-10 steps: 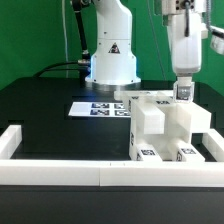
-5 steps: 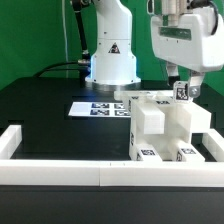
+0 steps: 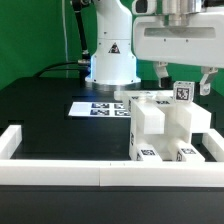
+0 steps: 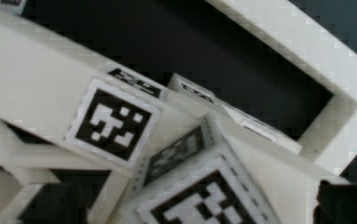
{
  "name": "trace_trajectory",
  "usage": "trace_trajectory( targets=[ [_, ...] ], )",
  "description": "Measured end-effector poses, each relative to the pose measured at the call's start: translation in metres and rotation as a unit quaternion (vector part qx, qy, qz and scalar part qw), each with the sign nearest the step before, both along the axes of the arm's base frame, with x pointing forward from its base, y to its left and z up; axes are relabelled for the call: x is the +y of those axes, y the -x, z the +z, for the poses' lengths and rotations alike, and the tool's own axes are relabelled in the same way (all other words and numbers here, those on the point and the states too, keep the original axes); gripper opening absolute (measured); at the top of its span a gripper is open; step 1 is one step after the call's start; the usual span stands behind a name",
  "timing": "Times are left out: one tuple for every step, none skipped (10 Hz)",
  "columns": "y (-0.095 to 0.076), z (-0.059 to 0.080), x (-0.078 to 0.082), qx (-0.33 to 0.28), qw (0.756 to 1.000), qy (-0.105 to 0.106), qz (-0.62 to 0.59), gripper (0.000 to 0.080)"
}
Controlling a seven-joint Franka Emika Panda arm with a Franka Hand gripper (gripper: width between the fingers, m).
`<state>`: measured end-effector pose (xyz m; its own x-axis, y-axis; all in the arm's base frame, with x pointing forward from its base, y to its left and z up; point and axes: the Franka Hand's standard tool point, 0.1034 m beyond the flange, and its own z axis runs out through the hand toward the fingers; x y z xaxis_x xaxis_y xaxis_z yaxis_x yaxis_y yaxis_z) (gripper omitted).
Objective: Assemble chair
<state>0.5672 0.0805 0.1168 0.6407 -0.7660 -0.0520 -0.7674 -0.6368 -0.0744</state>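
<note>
**Figure. Exterior and wrist views, chair assembly in progress.** The end effector (image 3: 183,76) hangs over the chair (image 3: 160,125), released and grasping nothing. Its two fingers (image 3: 160,72) are spread wide. Between them stands the tagged block (image 3: 183,91), the highest part of the chair, at its far side toward the exterior view's right. The block is short, about as wide as it is tall, and the fingers flank its top without touching it. Any return to the block would therefore be a simple closing of the fingers, with no sideways travel.

The wrist view shows close, blurred white faces of the chair and several square tags (image 4: 113,118); which parts they sit on cannot be told.

The chair rests on the black tabletop (image 3: 45,115), at the exterior view's right. Its front is just beside the near rail (image 3: 70,172), and its flank is close to the side rail (image 3: 216,150). This leaves little room on those two sides. Open tabletop lies toward the exterior view's left. The marker board (image 3: 92,107) lies just beside the chair, between it and the arm's base (image 3: 112,62).
</note>
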Motion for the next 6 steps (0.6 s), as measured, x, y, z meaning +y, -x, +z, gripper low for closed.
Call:
trace_trajectory(
  targets=[
    [0.0000, 0.0000, 0.0002, -0.003, 0.999, 0.001, 0.032, 0.0648],
    [0.0001, 0.0000, 0.0004, -0.006, 0.997, 0.002, 0.072, 0.0648],
    [0.0002, -0.0001, 0.0006, -0.010, 0.994, 0.004, 0.113, 0.0648],
    [0.0002, -0.0001, 0.0004, -0.013, 0.988, 0.005, 0.151, 0.0648],
    [0.0002, -0.0002, 0.0003, -0.014, 0.986, 0.005, 0.163, 0.0618],
    [0.0004, -0.0003, 0.0002, -0.013, 0.987, 0.005, 0.160, 0.0618]
  ],
)
